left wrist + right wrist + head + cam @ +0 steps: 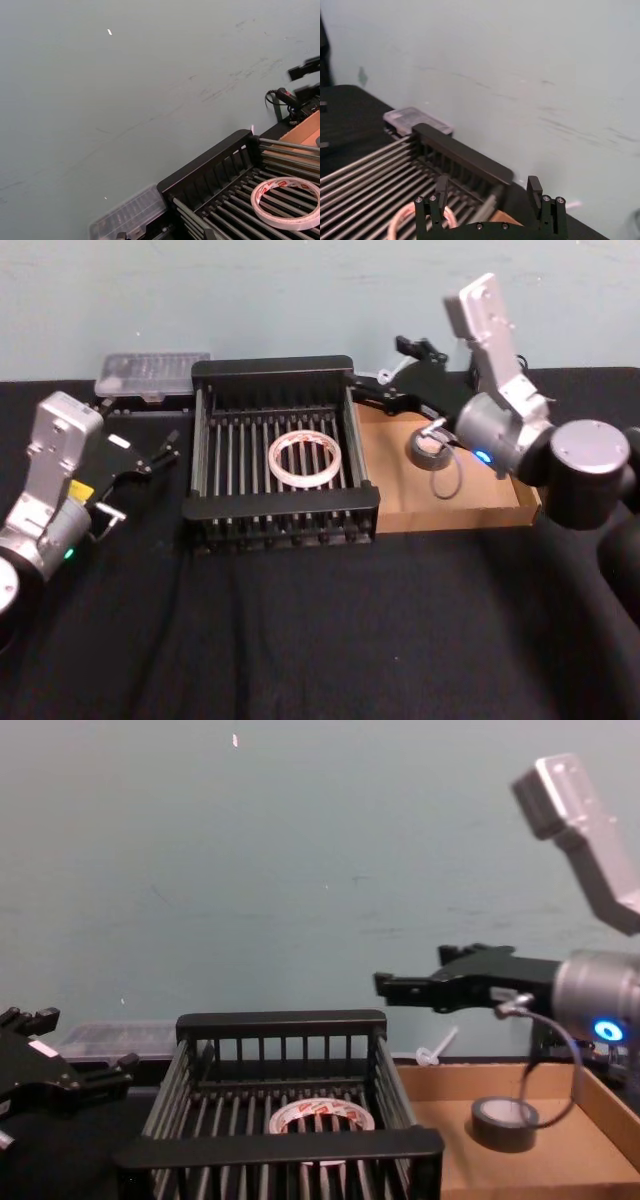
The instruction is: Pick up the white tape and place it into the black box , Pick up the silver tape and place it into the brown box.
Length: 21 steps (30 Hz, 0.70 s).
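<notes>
Right hand (385, 985) open and empty, raised above the brown box (500, 505), where the silver tape (430, 451) lies flat. White tape (304, 459) rests in the black box (280, 370). Left hand (165, 452) open, beside the crate. Both placements look done; retreat comes next.

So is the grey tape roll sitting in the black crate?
No, the grey tape roll lies in the cardboard tray; the black crate holds the white tape.

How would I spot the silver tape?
Find the black box mid-table; the brown box adjoins it on the robot's right. The silver tape lies inside: small, thick, dull grey, unlike the wide white tape in the crate.
</notes>
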Tool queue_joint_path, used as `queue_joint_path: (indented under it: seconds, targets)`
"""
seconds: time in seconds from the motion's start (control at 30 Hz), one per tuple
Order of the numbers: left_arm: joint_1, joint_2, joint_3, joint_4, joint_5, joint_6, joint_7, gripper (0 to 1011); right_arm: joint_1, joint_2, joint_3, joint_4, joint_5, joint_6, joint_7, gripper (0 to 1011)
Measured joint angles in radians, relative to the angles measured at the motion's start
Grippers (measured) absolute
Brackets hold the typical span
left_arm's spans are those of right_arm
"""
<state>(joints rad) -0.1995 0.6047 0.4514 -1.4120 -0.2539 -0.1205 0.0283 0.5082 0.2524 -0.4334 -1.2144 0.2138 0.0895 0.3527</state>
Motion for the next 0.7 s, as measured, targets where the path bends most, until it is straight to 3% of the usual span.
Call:
queue_joint_path:
  seconds: [0.4, 0.7]
  targets:
    - [0.0, 0.0, 0.0, 0.0, 0.0, 0.0, 0.0, 1001, -0.157, 0.054, 0.119, -0.117, -0.014, -0.051, -0.09, 1003]
    - [0.0, 0.0, 0.0, 0.0, 0.0, 0.0, 0.0, 1001, -0.227, 0.069, 0.151, -0.122, -0.075, -0.109, -0.144, 1002]
